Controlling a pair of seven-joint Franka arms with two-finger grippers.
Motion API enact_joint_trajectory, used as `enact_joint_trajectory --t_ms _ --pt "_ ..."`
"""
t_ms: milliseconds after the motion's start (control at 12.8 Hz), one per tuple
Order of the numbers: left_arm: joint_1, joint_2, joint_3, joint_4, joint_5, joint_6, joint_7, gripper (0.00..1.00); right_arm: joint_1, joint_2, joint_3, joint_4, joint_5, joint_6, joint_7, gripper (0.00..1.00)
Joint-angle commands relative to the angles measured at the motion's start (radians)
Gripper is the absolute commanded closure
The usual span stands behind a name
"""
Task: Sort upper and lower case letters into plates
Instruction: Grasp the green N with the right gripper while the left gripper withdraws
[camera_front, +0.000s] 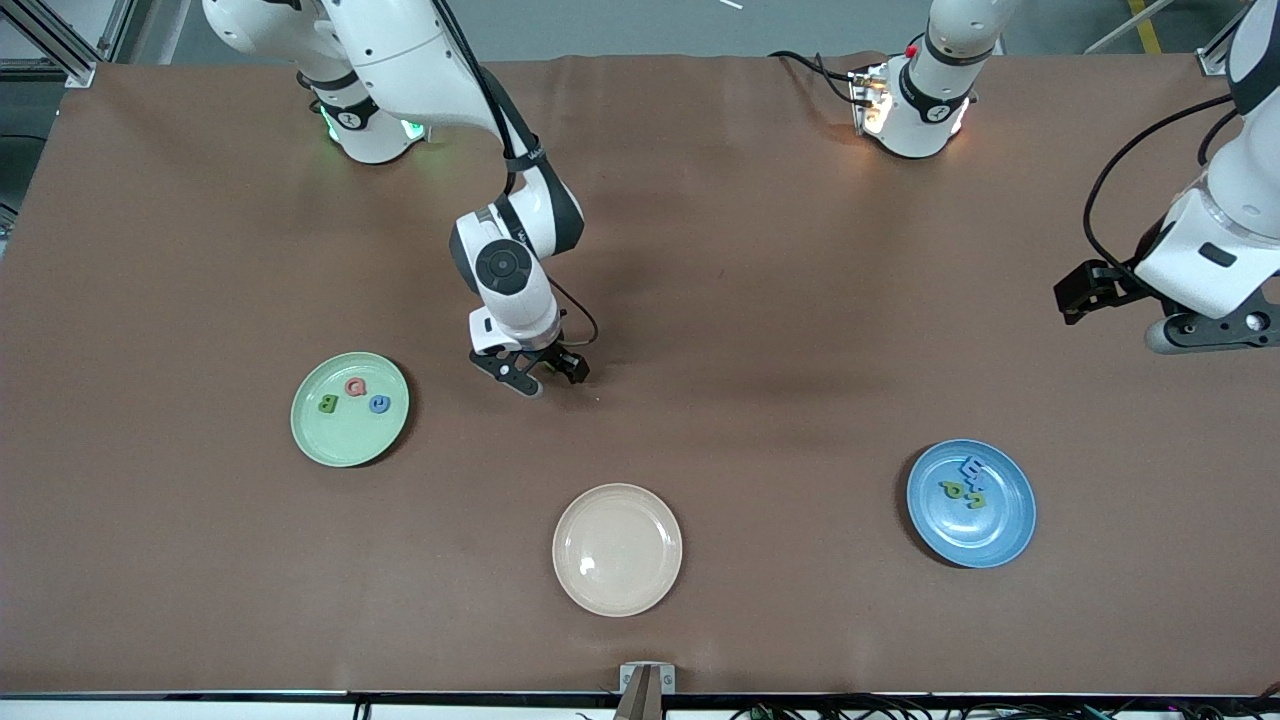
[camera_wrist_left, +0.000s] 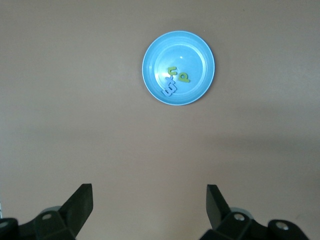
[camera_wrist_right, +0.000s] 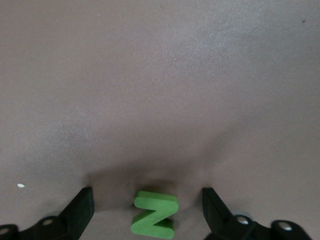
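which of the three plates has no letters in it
The cream-beige plate, the one nearest the front camera, has none. The mint green plate holds three letters, and the blue plate holds a small cluster.

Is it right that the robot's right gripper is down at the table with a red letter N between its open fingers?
Not quite: the letter N is green, not red, as the right wrist view shows. The rest holds: the right gripper is down at the table, its open fingers on either side of the N.
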Motion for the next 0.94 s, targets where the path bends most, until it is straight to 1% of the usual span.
enact_joint_trajectory --t_ms 0,156,234,312,390,468,546,624,780,858 --pt "-0.160 -0.137 0.255 0.014 -0.135 -0.018 0.034 0.00 0.024 -0.014 -0.011 -0.024 0.019 -0.002 0.002 0.19" --pt "-0.332 -0.200 0.482 0.003 -0.202 -0.019 0.034 0.00 0.027 -0.014 -0.011 -0.027 0.020 -0.007 0.003 0.34" --pt "-0.421 -0.217 0.594 0.000 -0.223 -0.027 0.049 0.00 0.030 -0.015 -0.011 -0.030 0.019 -0.014 0.003 0.44" --pt "-0.496 -0.234 0.697 -0.008 -0.238 -0.041 0.075 0.00 0.030 -0.015 -0.011 -0.030 0.020 -0.025 0.003 0.56" --pt "-0.564 -0.255 0.804 -0.034 -0.278 -0.042 0.091 0.00 0.032 -0.018 -0.011 -0.030 0.020 -0.046 0.003 0.71" --pt "-0.605 -0.281 0.886 -0.057 -0.318 -0.042 0.120 0.00 0.029 -0.027 -0.012 -0.028 0.020 -0.065 -0.001 0.84" --pt "-0.654 -0.313 0.947 -0.092 -0.329 -0.030 0.187 0.00 0.023 -0.035 -0.015 -0.022 0.019 -0.094 -0.009 0.96" --pt "-0.700 -0.342 1.004 -0.127 -0.337 -0.013 0.200 0.00 0.018 -0.049 -0.022 -0.020 0.019 -0.120 -0.020 0.98" --pt "-0.725 -0.388 1.043 -0.175 -0.404 0.005 0.200 0.00 -0.028 -0.099 -0.023 -0.010 0.017 -0.176 -0.078 0.99" --pt "-0.756 -0.407 1.058 -0.190 -0.409 0.014 0.200 0.00 -0.071 -0.128 -0.023 0.010 0.017 -0.242 -0.136 1.00"
